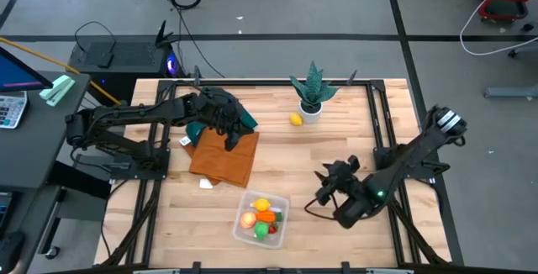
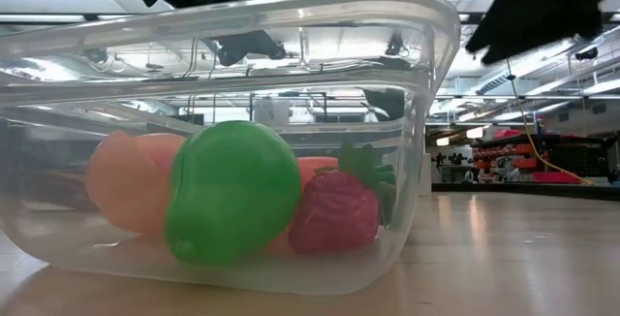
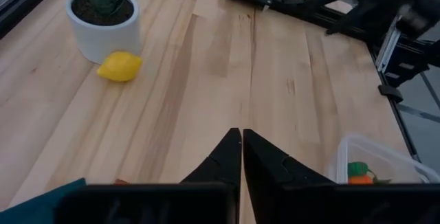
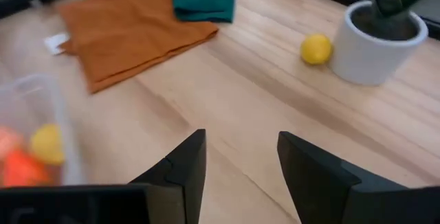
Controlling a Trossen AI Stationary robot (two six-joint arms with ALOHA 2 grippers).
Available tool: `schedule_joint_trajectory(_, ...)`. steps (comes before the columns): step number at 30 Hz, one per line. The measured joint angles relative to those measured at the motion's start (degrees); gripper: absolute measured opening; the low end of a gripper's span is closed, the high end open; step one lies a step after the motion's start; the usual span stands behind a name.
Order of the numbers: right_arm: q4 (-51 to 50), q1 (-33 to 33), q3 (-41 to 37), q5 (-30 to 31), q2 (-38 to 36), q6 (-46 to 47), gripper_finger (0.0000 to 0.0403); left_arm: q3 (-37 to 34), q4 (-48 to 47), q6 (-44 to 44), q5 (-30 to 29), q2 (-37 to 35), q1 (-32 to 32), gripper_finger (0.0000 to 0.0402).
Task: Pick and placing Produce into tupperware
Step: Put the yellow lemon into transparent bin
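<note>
Left pincer: fully closed, fingertips pressed together, holding nothing; positioned over the orange cloth in the left-rear part of the bench, beside a crumpled teal cloth. Right pincer: fingers parted with a clear gap between them, empty; suspended above bare wood in the right-front part of the bench, just right of the tupperware and apart from it. Tupperware: clear, rounded-cornered, seated near the middle of the front edge, just in front of the orange cloth's front corner. Produce inside the tupperware: yellow piece toward the rear, orange-and-red round piece on the left, orange carrot-like piece in the middle, green piece and small red piece toward the front. From the low view: green piece against the near wall, strawberry with green leaves beside it, pale orange piece on the other side. Produce outside the tupperware: one lemon lying on the bench near the rear edge, touching or just beside the white pot of a spiky green plant. Small white tag on the bench at the front edge of the orange cloth.
</note>
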Motion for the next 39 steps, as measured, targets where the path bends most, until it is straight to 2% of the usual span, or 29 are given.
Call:
schedule_joint_trajectory(6,8.6,-3.7,-3.6,2.7,7.3,3.1,0.0152,0.0,-0.3,0.9,0.0,0.0,0.0,0.0022)
schedule_joint_trajectory(11,20.1,-9.0,-5.2,3.6,11.3,-4.2,0.018,0.0,-0.5,2.0,0.0,0.0,0.0,0.0029)
schedule_joint_trajectory(17,33.5,-17.4,-5.2,3.8,14.4,-12.0,0.0242,0.0,-1.6,2.1,0.0,0.0,0.0,0.0024)
schedule_joint_trajectory(20,35.9,-21.3,-5.2,3.6,15.6,-11.5,0.0273,0.0,-2.8,2.7,0.0,0.0,0.0,0.0019)
schedule_joint_trajectory(24,36.7,-24.6,-5.2,3.3,17.2,-5.9,0.0301,0.0,-5.7,5.6,0.0,0.0,0.0,0.0017)
schedule_joint_trajectory(34,43.3,-29.3,-3.3,3.3,26.6,-4.5,0.0307,0.0,-7.7,6.6,0.0,0.0,0.1,0.0029)
schedule_joint_trajectory(39,46.0,-32.2,-0.2,1.1,30.8,-7.6,0.0318,0.0,-8.3,7.1,0.0,0.0,0.1,0.002)
